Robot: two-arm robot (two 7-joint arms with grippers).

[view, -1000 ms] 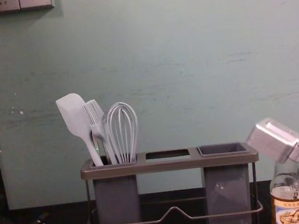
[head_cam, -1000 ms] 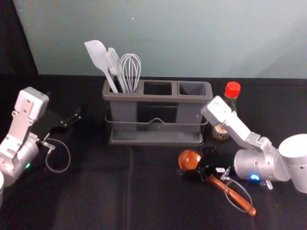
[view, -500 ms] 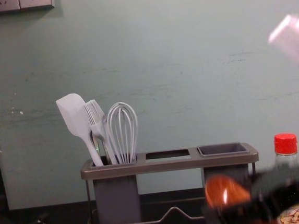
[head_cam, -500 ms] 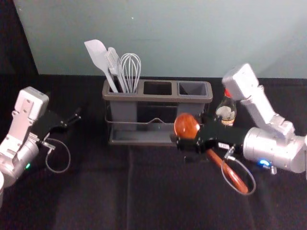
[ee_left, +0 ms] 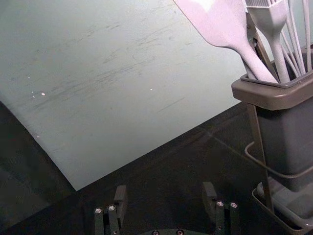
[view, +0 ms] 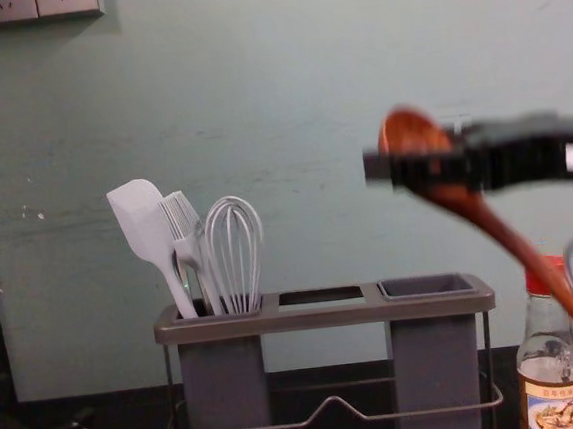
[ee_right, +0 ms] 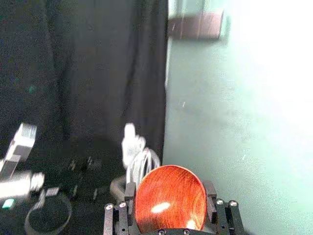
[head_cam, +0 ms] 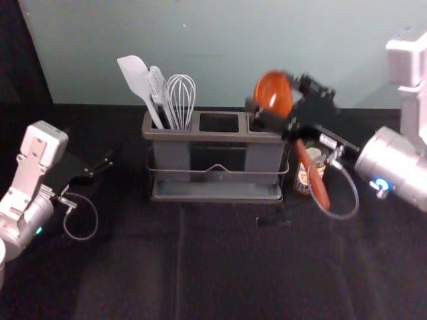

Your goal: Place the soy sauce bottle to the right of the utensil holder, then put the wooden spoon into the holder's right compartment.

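Up comes the right gripper (head_cam: 276, 97), lifted since the earlier frame, clamped on the wooden spoon (view: 515, 243) by its bowl! The spoon's bowl is above rim height, its handle slanting down rightward. Utensil holder (view: 326, 316) below; soy sauce bottle (view: 549, 350) upright, just right of it. Left gripper (head_cam: 105, 161) idles left of the holder, fingers spread.

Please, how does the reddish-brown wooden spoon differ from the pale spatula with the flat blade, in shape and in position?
The reddish-brown wooden spoon has a round, hollow bowl; the pale, flat-bladed spatula has a broad, flat head. The spoon is held in the air by the right gripper; the spatula stands in the left compartment of the dark grey utensil holder. Both slant, with the handle end lower.
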